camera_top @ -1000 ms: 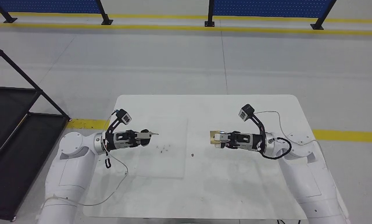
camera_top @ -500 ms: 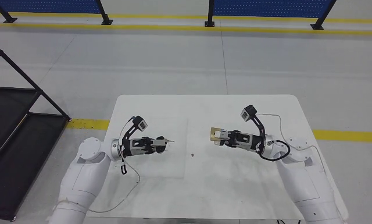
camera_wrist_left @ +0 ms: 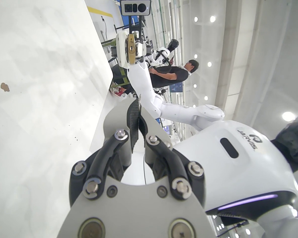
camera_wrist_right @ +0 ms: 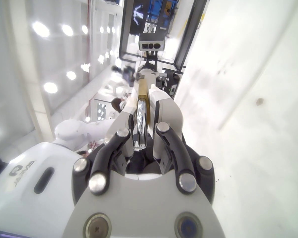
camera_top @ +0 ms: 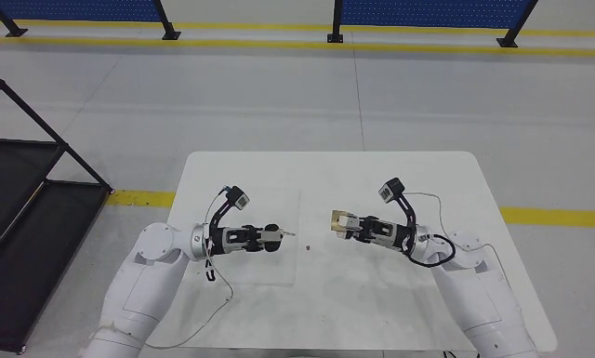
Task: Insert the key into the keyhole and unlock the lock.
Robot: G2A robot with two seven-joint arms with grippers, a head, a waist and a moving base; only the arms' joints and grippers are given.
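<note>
My left gripper (camera_top: 276, 234) hovers over the middle-left of the white table (camera_top: 372, 293), shut on a small metal key (camera_top: 287, 233) whose tip points at the other arm. In the left wrist view, the key (camera_wrist_left: 139, 99) shows edge-on between the black pads (camera_wrist_left: 132, 117). A brass padlock (camera_top: 337, 219) is clamped in my right gripper (camera_top: 348, 225), its keyhole end facing the key across a short gap. The left wrist view shows the padlock's (camera_wrist_left: 131, 48) keyhole face. From the right wrist, the padlock (camera_wrist_right: 142, 92) sits between white fingers (camera_wrist_right: 161, 110), silver shackle toward the wrist.
A small brown speck (camera_top: 308, 248) lies on the table below the gap between the grippers. A black metal rack (camera_top: 37, 195) stands off the table's left side. A yellow line (camera_top: 544, 215) runs across the floor behind the table.
My left arm has carried the key rightward to the table's middle. The right arm has edged left with the padlock. The gap between key and padlock has narrowed a lot.
</note>
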